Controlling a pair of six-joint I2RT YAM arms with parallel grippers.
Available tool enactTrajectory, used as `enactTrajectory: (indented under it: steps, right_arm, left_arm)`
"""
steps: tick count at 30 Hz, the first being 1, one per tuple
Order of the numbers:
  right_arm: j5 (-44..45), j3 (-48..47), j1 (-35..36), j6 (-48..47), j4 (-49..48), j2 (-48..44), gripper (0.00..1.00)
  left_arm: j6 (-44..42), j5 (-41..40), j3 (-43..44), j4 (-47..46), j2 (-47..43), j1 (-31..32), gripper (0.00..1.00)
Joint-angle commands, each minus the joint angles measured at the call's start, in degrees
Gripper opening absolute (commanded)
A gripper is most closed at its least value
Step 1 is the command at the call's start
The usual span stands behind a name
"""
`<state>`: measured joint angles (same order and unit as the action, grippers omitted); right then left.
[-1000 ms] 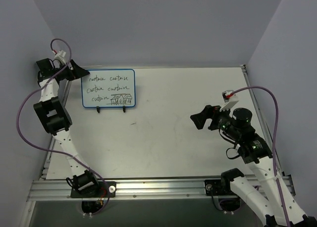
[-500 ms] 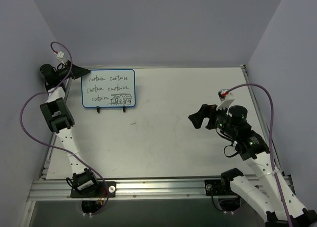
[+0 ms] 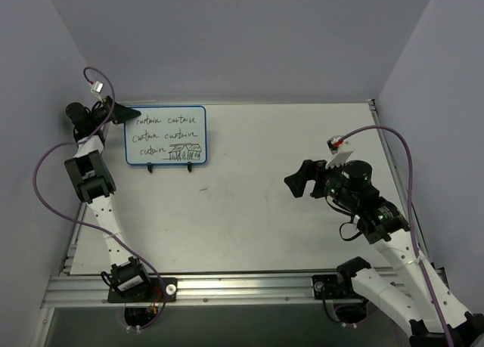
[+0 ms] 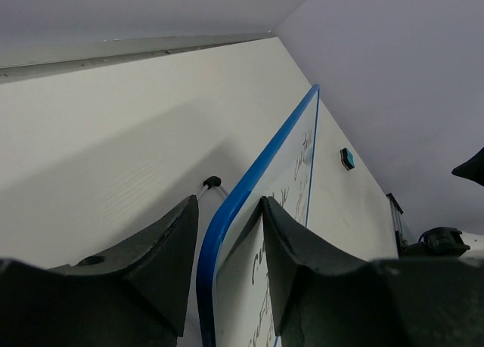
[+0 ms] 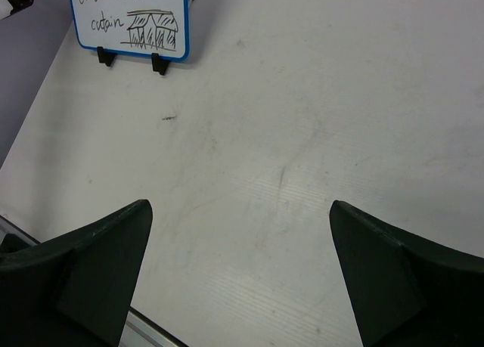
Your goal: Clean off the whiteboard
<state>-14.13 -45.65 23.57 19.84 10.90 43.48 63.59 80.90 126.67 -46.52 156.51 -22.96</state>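
The whiteboard (image 3: 166,135) stands upright at the back left of the table on two black clip feet (image 3: 151,166), blue-framed, with black handwriting and a small house sketch. My left gripper (image 3: 125,114) is at its left edge. In the left wrist view the blue frame (image 4: 249,181) runs between the fingers of the left gripper (image 4: 228,203). One finger lies close against the written face and a narrow gap shows on the back side. My right gripper (image 3: 299,182) hovers wide open over the table's right half, and the right wrist view shows the right gripper (image 5: 240,207) holding nothing, the whiteboard (image 5: 128,14) far ahead.
Purple walls close in the table (image 3: 257,211) at the left, back and right. A metal rail (image 3: 227,286) runs along the near edge. A small teal block (image 4: 347,158) shows beyond the board's far edge in the left wrist view.
The left gripper has turned onto the board's left edge and its jaws have narrowed round the frame. The right arm has drifted slightly left, still open.
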Motion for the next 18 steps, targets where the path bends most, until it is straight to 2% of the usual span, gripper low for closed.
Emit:
enactTrajectory:
  steps: [1, 2, 4, 7, 12, 13, 14, 18]
  right_arm:
    - [1.4, -2.0, 0.9, -0.7, -1.6, 0.6, 1.00]
    - [1.5, -2.0, 1.3, -0.7, -1.7, 0.8, 1.00]
    - [2.1, -2.0, 1.7, -0.7, -1.8, 1.2, 1.00]
    - [2.9, -2.3, 2.4, -0.8, -1.7, 1.3, 1.00]
    - [4.3, -2.3, 3.0, -0.9, -1.8, 1.4, 1.00]
    - [4.5, -2.2, 3.1, -0.9, -1.8, 1.5, 1.00]
    - [4.5, -2.2, 3.2, -0.9, -2.1, 1.6, 1.00]
    - [4.9, -1.9, 3.7, -0.1, -3.0, 1.8, 1.00]
  left_arm:
    - [0.4, 1.4, 3.2, -2.9, 0.5, 0.4, 0.47]
    - [0.4, 1.4, 3.4, -2.9, 0.4, 0.6, 0.46]
    - [0.5, 1.7, 3.5, -3.0, 0.5, 0.7, 0.33]
    - [2.4, 1.7, 3.1, -6.5, 0.7, 0.5, 0.21]
    - [8.7, 0.8, 3.0, -14.3, 0.7, -0.2, 0.19]
    - [8.3, 0.8, 2.9, -14.1, 0.1, -0.2, 0.14]
    - [8.0, 0.7, 2.6, -14.1, -0.1, -0.3, 0.03]
    - [8.7, 0.3, 2.5, -16.0, -0.5, -0.6, 0.02]
